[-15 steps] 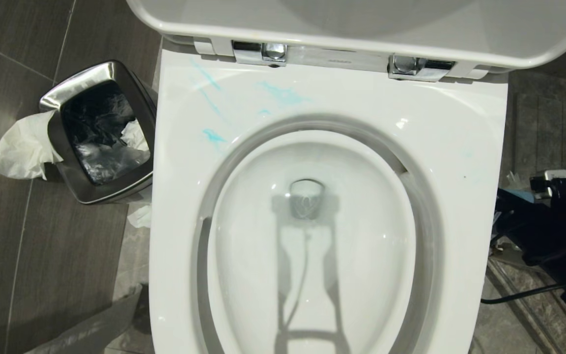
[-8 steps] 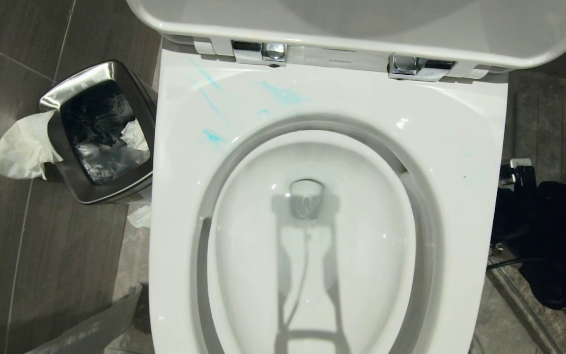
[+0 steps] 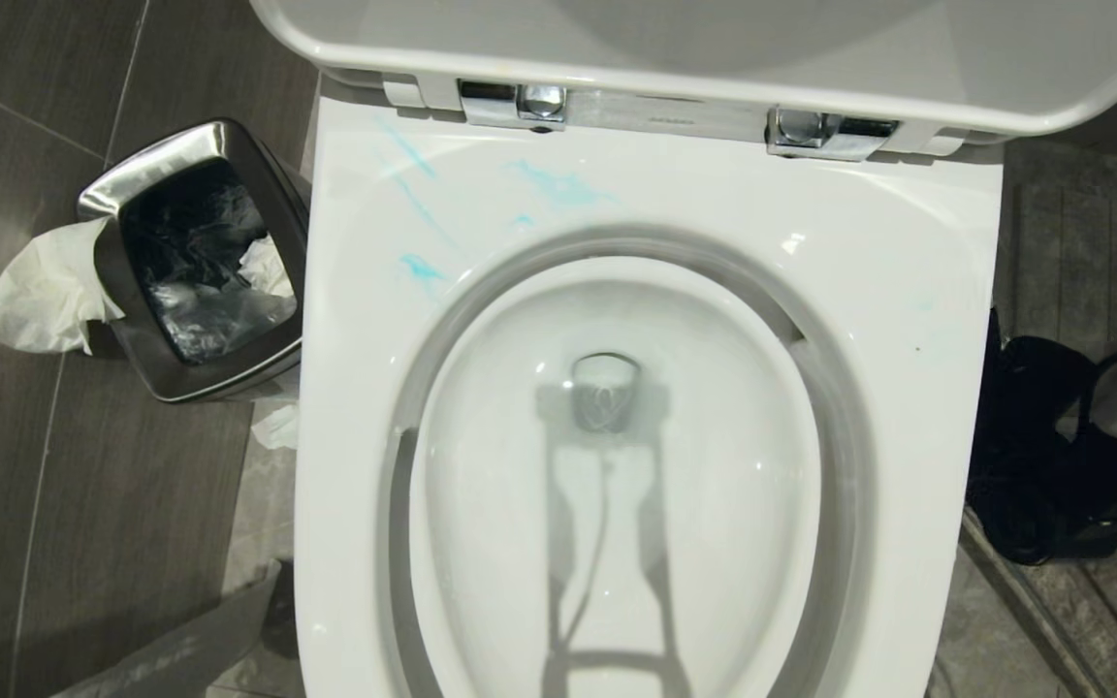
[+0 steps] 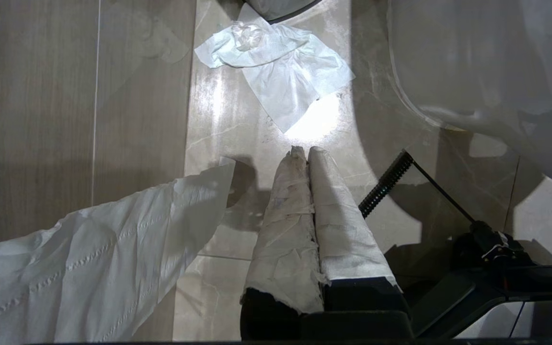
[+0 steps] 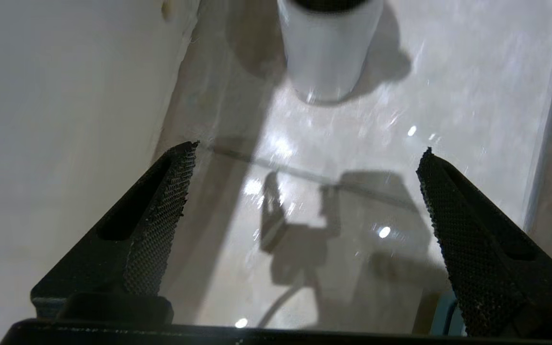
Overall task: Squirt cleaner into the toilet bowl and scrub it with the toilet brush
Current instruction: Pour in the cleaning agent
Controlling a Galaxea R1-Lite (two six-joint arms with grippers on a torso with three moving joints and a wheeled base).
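Observation:
The white toilet bowl fills the head view, its lid raised. Turquoise cleaner streaks the back left of the broad rim, and the water around the drain hole looks clear. The toilet brush is out of view. My right arm hangs dark beside the bowl's right side. Its gripper is open wide over glossy floor, with nothing between the fingers, and the toilet's white side is close by. My left gripper is shut and empty, its fingers wrapped in white, low over the floor.
A steel waste bin with tissue hanging out stands left of the toilet. Loose tissue and a paper sheet lie on the floor by the left gripper. A white cylindrical container stands ahead of the right gripper.
My right arm has swung beside the toilet's right side, and its pale-tipped end has dropped out of the head view. The bowl, the bin and the left arm stay as they were.

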